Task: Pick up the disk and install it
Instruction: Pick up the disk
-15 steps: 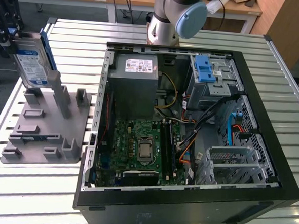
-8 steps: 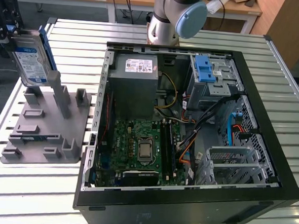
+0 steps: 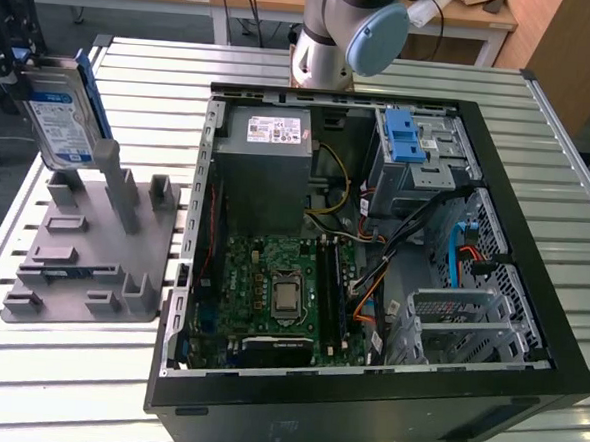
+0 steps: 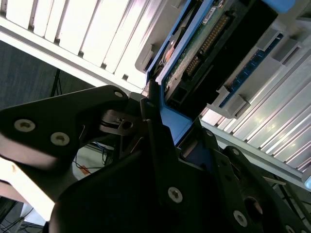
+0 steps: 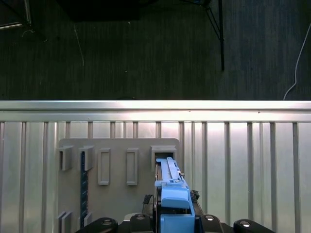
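The gripper (image 3: 19, 59) pinches the disk (image 3: 63, 117) at its upper end, on the exterior view's far left, well apart from the open computer case (image 3: 363, 418). The disk stands nearly upright and leans a little, with its broad face turned toward the camera. It is a flat silver rectangle with a white label over most of the face, a blue band across the label's lower part, and blue plastic rails along both long sides.

Its lower end meets a raised slot of the grey fixture plate (image 3: 82, 258), which lies on the slatted metal table (image 3: 66, 367). Whether the disk sits in that slot or hangs just clear of it cannot be told.

In the second wrist view a dark finger (image 4: 155, 136) lies against the blue rail. Beyond it the disk's underside shows a green circuit board (image 4: 192, 51) with a row of connector pins. In the first wrist view the disk appears edge-on, its blue rail running toward a rectangular slot frame (image 5: 164, 149) on the plate.

Inside the case are the grey power-supply box (image 3: 268, 169), the motherboard (image 3: 281, 290) and a grey drive cage (image 3: 429, 164) topped by a blue latch (image 3: 405, 138)
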